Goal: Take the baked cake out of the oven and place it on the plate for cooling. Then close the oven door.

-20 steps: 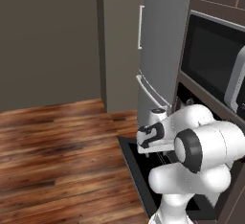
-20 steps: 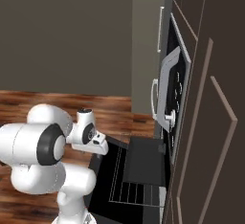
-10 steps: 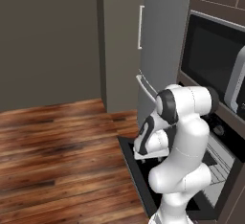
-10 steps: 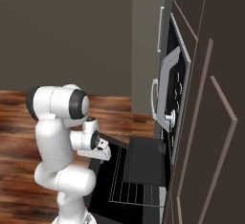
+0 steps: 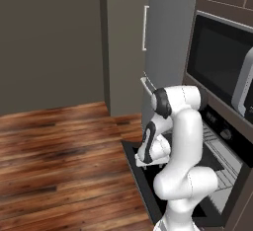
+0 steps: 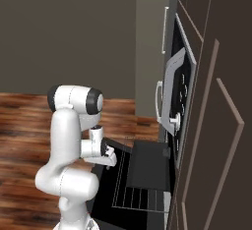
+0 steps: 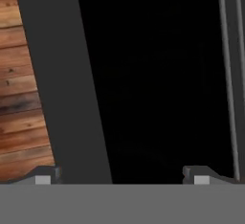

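Wooden floor [image 5: 54,151] fills the left side of your left base view, under a plain brown wall [image 5: 49,37]. Moving right, you see the grey fridge [image 5: 168,42], then the microwave [image 5: 222,62] set in the brown cabinets. Below the microwave is the oven [image 5: 222,141], with its wire racks [image 5: 225,163] showing. The oven door [image 6: 147,162] is folded down flat and open, as you see well in the right base view. Your gripper [image 7: 122,177] hangs just above this door and looks down on its dark glass; the fingertips [image 7: 43,176] stand wide apart and hold nothing. You cannot find the cake or the plate in these views.
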Controlling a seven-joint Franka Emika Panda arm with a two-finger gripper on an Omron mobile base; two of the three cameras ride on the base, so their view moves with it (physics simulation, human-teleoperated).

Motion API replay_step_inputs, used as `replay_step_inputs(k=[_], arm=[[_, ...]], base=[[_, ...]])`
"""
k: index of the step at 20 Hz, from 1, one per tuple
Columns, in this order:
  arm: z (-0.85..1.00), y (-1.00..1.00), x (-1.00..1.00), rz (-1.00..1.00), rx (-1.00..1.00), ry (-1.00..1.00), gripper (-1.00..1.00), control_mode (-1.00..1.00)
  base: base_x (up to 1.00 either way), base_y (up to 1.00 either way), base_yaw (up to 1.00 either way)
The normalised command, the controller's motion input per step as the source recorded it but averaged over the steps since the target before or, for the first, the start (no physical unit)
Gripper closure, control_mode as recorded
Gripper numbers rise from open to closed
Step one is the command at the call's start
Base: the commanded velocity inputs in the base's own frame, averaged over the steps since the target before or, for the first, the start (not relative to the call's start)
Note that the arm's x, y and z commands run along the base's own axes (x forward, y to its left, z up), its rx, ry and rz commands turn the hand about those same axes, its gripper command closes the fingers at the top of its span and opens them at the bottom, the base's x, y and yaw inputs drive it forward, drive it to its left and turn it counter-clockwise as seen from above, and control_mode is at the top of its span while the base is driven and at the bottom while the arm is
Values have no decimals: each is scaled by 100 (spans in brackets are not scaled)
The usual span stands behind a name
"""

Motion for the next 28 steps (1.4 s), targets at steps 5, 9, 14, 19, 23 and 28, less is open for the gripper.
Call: replay_step_inputs(k=[5,9,14,19,23,28], arm=[[-54,-7,30,0,-3,0,-100,-100],[-48,-27,29,0,-3,0,-100,-100],[-46,-41,32,0,-1,0,-100,-100],[-45,-45,31,0,0,0,-100,-100],[-39,-54,28,0,0,0,-100,-100],[-26,-74,19,0,0,-2,-100,-100]], base=[[0,0,0],[0,0,0],[0,0,0],[0,0,0],[0,0,0],[0,0,0]])
